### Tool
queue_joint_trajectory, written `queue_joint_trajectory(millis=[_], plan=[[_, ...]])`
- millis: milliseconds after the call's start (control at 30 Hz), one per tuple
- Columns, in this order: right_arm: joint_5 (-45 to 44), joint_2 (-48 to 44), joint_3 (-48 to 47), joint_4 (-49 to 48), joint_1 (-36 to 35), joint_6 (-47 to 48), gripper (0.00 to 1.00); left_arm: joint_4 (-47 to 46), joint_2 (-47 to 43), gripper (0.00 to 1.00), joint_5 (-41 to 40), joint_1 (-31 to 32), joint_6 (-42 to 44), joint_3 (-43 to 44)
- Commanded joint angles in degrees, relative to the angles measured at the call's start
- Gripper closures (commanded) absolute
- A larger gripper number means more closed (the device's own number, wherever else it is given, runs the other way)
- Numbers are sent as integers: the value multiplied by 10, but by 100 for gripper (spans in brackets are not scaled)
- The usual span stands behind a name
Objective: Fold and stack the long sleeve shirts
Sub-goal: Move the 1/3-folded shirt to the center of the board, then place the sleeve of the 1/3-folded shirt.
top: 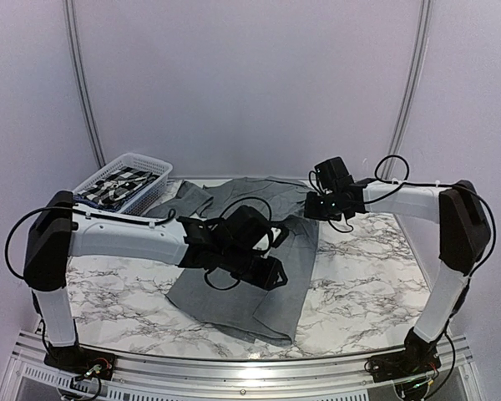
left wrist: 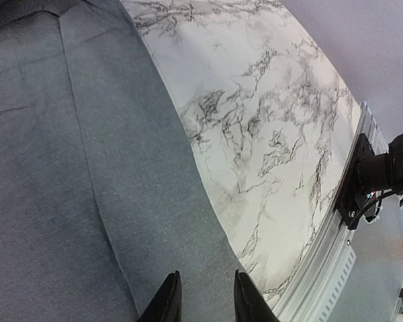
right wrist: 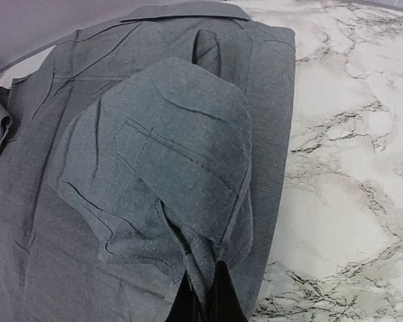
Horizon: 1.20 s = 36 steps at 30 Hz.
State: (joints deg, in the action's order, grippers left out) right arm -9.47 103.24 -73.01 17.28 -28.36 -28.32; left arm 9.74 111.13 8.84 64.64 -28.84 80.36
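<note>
Sleeve fold under way: the right gripper (right wrist: 203, 287), clamped on 1 sleeve (right wrist: 168, 154), holds it over the grey shirt (top: 294, 255) spread on the marble table (top: 367, 267). The left gripper (left wrist: 201, 295) hovers above the shirt, fingers apart and empty. Next, probably: lay the sleeve flat.

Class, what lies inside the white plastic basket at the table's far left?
A black-and-white checked cloth lies in the white plastic basket; anything beneath it is covered.
</note>
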Motion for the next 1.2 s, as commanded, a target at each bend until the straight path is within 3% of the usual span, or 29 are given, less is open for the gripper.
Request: queue_joint_trajectory(millis=[0,567,667,833,867,1033,1167], plan=[[5,-30,-21,36,-34,-11,100,17,-40,71,-23,-23,-13,-23],[63,-100,104,15,-125,-105,99,-6,-70,72,-29,-65,-51,-77],[77,-112,120,6,-143,-102,86,-10,-68,72,-27,-66,-53,-81],[73,-156,146,13,-149,-66,47,-14,-67,72,-24,-70,-54,-85],[67,-161,144,21,-148,-51,44,-15,-66,72,-24,-71,-55,-85],[51,-173,145,54,-123,17,40,-20,-62,72,-20,-72,-61,-85],[89,-161,170,40,-90,69,46,-22,-61,72,-19,-72,-65,-84]])
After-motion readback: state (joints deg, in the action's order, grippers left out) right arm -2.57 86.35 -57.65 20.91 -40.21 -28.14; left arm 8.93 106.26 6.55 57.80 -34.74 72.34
